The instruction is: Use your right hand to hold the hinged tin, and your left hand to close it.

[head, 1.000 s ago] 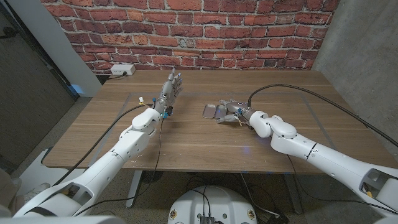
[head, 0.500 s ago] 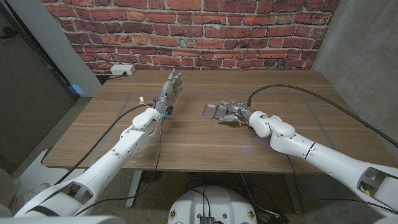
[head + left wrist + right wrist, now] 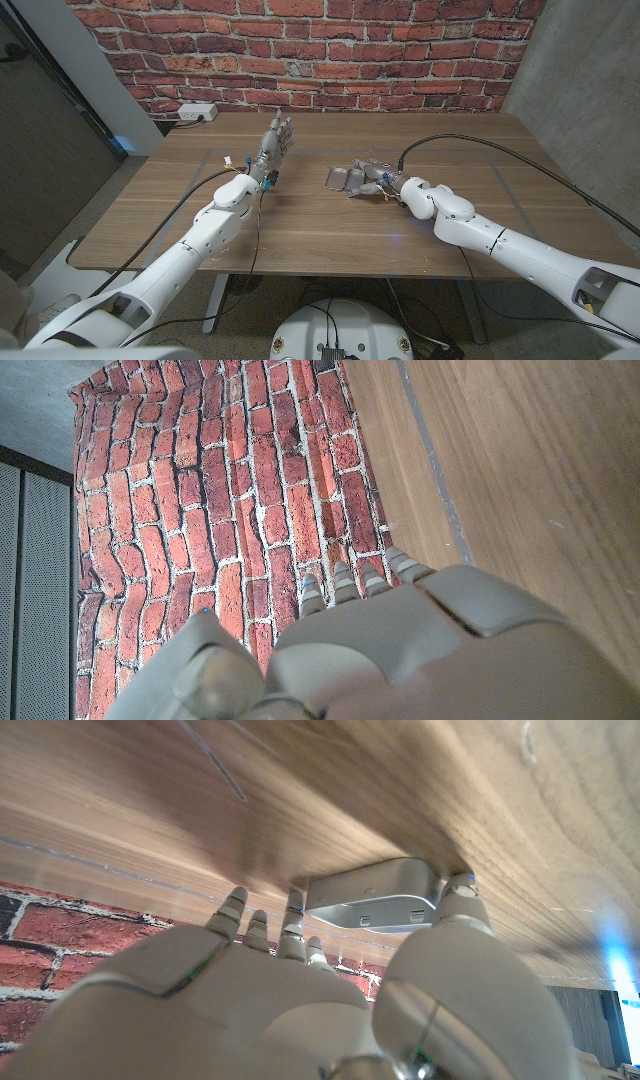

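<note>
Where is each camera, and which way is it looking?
Head view: sits on the robot's head, looks down at the table; both arms show, the left robot hand raised, the right robot hand at the tin.
Left wrist view: sits on the left wrist, looks along the left robot hand toward the brick wall.
Right wrist view: sits on the right wrist, looks along the right robot hand at the tin.
Shared: the head and right wrist views both show the tin.

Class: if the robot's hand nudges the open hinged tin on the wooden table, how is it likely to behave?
The hinged tin looks like thin shiny metal: probably rigid, light. Low and flat, it seems likelier to slide on the smooth table than tip. The right hand beside it may steady it.
</note>
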Available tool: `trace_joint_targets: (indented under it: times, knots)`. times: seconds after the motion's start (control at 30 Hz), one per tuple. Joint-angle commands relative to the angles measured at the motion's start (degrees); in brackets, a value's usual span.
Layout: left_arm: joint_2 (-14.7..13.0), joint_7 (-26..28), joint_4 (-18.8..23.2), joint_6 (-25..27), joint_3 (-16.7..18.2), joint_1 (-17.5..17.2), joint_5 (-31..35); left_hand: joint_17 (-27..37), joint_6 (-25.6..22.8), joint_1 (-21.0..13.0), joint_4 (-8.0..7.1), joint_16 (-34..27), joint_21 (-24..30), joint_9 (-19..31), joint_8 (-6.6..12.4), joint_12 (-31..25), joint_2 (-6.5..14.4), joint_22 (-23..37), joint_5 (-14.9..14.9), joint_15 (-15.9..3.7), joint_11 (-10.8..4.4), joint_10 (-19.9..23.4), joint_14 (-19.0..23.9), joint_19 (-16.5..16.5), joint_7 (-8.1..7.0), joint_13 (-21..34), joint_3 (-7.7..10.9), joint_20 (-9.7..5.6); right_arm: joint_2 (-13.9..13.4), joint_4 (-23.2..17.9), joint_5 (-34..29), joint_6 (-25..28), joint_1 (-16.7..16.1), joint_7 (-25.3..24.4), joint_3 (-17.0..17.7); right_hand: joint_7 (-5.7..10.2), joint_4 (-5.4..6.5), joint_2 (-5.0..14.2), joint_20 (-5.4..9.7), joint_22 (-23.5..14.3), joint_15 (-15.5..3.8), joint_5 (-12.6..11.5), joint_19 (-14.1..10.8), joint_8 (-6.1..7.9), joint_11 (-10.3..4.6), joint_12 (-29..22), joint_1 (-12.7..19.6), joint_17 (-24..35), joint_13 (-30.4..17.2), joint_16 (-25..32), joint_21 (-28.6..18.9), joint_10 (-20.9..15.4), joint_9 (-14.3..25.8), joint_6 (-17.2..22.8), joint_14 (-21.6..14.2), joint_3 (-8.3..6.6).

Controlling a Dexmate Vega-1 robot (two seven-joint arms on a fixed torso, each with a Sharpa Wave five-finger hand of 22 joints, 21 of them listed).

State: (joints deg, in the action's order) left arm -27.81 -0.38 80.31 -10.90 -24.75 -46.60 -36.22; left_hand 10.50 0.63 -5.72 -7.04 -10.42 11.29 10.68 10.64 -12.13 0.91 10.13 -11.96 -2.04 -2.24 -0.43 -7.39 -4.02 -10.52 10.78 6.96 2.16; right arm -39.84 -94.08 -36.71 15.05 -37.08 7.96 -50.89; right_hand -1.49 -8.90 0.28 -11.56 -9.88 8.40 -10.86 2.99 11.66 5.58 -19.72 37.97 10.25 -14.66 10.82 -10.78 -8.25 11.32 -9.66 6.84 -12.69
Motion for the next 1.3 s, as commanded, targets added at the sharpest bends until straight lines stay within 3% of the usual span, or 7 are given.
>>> trace_joint_targets:
  times: [0.03,0.47,0.93,1.3]
  knots:
    - [0.1,0.0,-0.1,-0.2,0.0,-0.1,0.0,0.1,0.2,0.4,-0.05,-0.4,0.2,0.1,0.29,-0.2,0.0,0.2,-0.5,-0.57,-0.09,0.3,-0.2,-0.2,0.07,0.3,-0.22,0.23,-0.2,0.8,0.9,-1.2,-0.2,-1.0,0.1,-0.5,-0.02,0.64,-0.21,-0.2,-0.15,-0.5,0.0,0.23,-1.01,-0.6,1.3,0.1,-0.6,0.3,0.0,-1.3,0.1,-11.1,-0.7,-0.86]
    - [0.0,0.0,0.2,0.1,0.3,-0.5,-0.6,0.1,0.2,0.5,-0.05,-0.4,0.2,0.1,0.35,-0.1,0.0,0.2,-0.6,-0.57,-0.05,0.2,-0.2,-0.2,0.06,0.3,-0.38,0.19,-0.3,0.9,2.6,-2.8,-1.5,-3.7,1.2,-0.36,-0.88,2.62,0.28,-0.1,-2.32,-2.9,-0.7,0.64,-4.95,-3.4,6.0,0.1,-2.8,0.6,-0.2,-4.3,0.1,-10.5,-2.9,-3.46]
    - [1.0,-0.7,-1.0,-0.6,1.1,-0.3,-2.6,0.1,0.1,0.5,-0.05,-0.4,0.2,0.1,0.47,-0.2,0.1,0.2,-0.6,-0.63,-0.16,0.2,-0.2,-0.2,0.09,0.3,-0.52,0.19,-0.4,0.1,3.1,-1.4,-2.9,-6.1,2.2,-0.06,-0.78,2.0,0.29,-0.1,-3.34,-4.3,-1.6,0.84,-6.93,-5.9,7.7,0.2,-4.6,0.9,-0.4,-7.0,0.1,-9.3,-5.2,-4.04]
    - [1.2,-0.8,-1.3,-0.9,1.0,-0.2,-2.5,0.1,0.1,0.6,-0.06,-0.4,0.2,0.1,0.5,-0.2,0.1,0.2,-0.6,-0.61,-0.17,0.3,-0.2,-0.2,0.15,0.3,-0.65,0.15,-0.3,0.4,3.0,-1.5,-3.3,-8.7,2.5,-0.01,-0.71,2.41,-0.08,-0.1,-5.12,-5.9,-2.9,0.76,-7.39,-7.8,9.0,0.4,-6.3,1.1,-0.6,-8.2,0.1,-8.8,-7.1,-5.07]
